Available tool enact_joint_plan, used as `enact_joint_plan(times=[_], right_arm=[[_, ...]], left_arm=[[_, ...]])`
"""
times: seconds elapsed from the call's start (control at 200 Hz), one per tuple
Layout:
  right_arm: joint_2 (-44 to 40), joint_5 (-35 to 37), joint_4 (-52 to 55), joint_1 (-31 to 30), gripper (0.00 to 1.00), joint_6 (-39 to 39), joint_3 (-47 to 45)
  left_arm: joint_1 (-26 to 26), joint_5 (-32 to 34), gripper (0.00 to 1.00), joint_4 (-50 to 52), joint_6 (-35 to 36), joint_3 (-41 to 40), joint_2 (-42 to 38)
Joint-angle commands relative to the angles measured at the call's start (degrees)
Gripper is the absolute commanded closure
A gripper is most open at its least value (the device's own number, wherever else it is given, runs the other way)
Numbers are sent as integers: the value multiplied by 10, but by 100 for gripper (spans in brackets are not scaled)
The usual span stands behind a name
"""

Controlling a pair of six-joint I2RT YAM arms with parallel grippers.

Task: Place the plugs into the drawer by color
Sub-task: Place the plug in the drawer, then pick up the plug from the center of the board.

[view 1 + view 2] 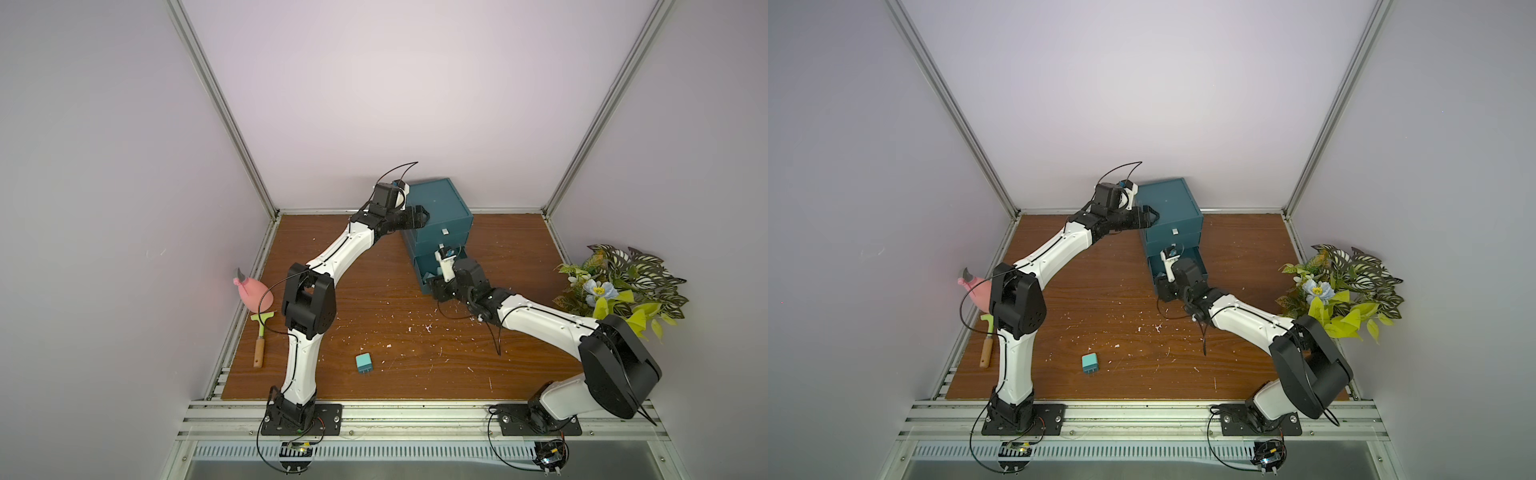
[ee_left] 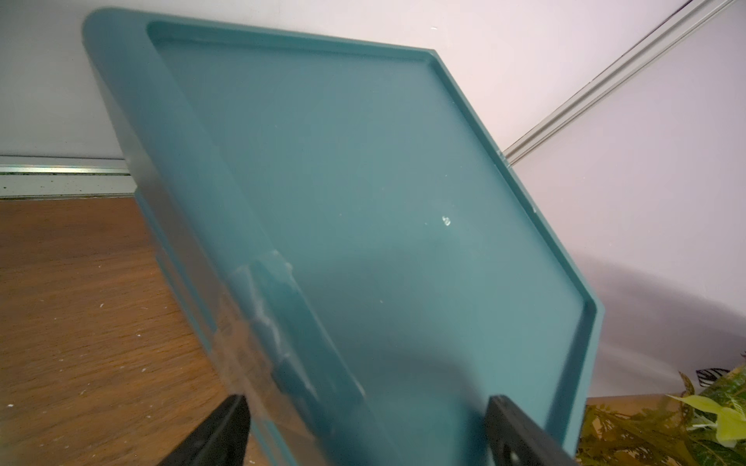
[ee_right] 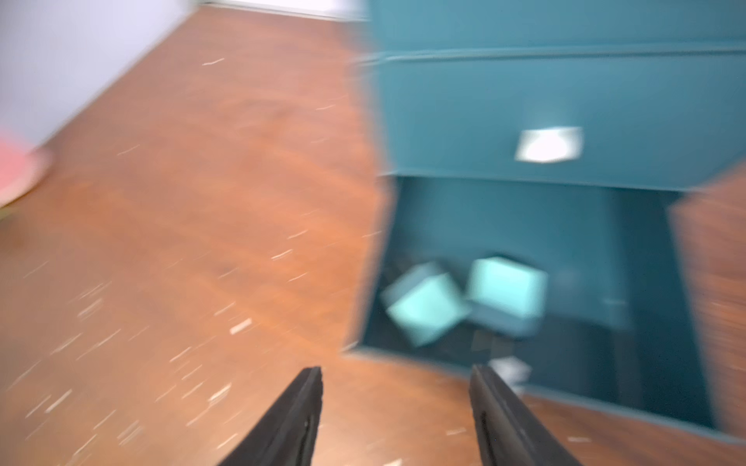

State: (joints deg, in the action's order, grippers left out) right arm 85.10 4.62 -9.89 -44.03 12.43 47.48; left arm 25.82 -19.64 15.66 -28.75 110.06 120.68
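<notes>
Two turquoise plugs [image 3: 424,308] lie close together in the pulled-out bottom drawer [image 3: 504,218] of the chest [image 1: 440,203], toward a front corner. The right gripper [image 3: 397,369] hangs just outside the drawer's front lip, jaws well apart with nothing between them. The left gripper [image 1: 422,216] sits at the chest's top edge, jaws wide and astride that edge; whether it presses the chest I cannot tell. A third turquoise plug [image 1: 364,364] lies on the worktop [image 1: 374,270], well apart from the chest, its prongs toward the front rail.

By my reckoning the step in hand is fetching that plug. To do it well, come down with the jaws across the cube's flat sides, not the prongs (they would let it twist). Carry it clear of the drawer's lip and let go low over the free part of the drawer. A steadying left arm would stop the chest sliding.

Only the right wrist view, blurred as it is, shows the drawer's plugs whole; in both top views the right arm partly covers them. Only the top views show the loose plug. The left wrist view alone shows how the fingers [image 2: 230,423] straddle the edge.
</notes>
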Motion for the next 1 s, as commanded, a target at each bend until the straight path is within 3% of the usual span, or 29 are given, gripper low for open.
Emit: enact_joint_plan(times=[0.0, 0.255, 0.605, 0.996], right_arm=[[34, -23, -25, -90, 36, -25, 3], [145, -21, -1, -219, 36, -93, 98], [242, -137, 161, -228, 36, -12, 262], [381, -36, 445, -272, 31, -5, 495]], left_arm=[[-5, 17, 14, 67, 14, -19, 1], [-5, 22, 14, 67, 18, -23, -9], [-4, 20, 14, 68, 18, -24, -16], [-5, 22, 13, 68, 19, -23, -18]])
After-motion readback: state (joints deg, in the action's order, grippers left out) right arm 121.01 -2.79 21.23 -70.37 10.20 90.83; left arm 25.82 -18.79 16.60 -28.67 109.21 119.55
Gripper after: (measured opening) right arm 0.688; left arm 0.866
